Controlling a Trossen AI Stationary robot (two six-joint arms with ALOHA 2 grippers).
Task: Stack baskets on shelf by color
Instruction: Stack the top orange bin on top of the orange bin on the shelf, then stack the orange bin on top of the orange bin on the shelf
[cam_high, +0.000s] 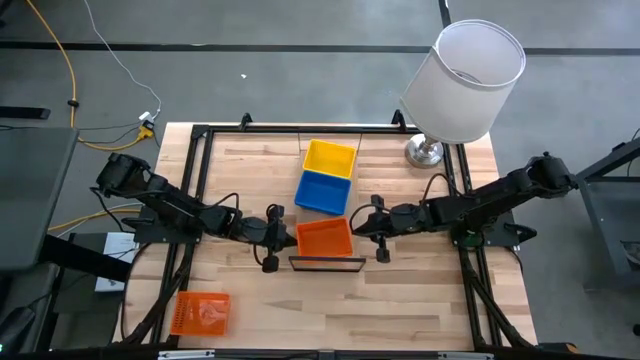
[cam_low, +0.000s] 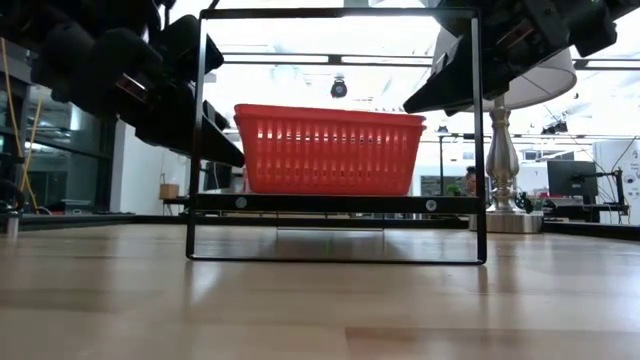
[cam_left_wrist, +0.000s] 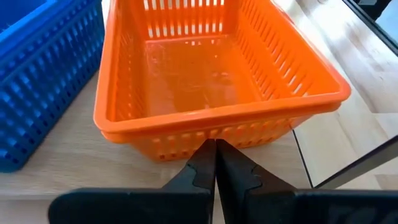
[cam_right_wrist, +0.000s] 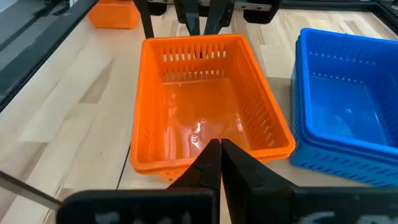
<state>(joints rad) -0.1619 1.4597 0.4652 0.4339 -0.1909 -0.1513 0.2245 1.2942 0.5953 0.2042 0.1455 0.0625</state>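
An orange-red basket (cam_high: 325, 238) sits mid-table between my two shut grippers, just beyond the upright black shelf frame (cam_high: 327, 263). In the low view this basket (cam_low: 328, 148) shows right above the shelf's board (cam_low: 330, 203). My left gripper (cam_high: 287, 236) stands at its left end and my right gripper (cam_high: 357, 229) at its right end. A blue basket (cam_high: 324, 191) and a yellow basket (cam_high: 330, 158) rest one behind the other on the table behind it. My left gripper meets the basket's left end wall just under the rim (cam_left_wrist: 211, 135) with its shut fingertips, slanting down from the table's left. My right gripper sets its shut fingertips against the right end's rim (cam_right_wrist: 214, 140), slanting down from the table's right. Whether the basket is clear of the table, I cannot tell.
Another orange basket (cam_high: 200, 312) lies near the table's front left corner. A lamp with a white shade (cam_high: 465, 80) stands at the far right on a metal foot (cam_high: 425, 152). Black rails (cam_high: 195, 180) run along the table's sides.
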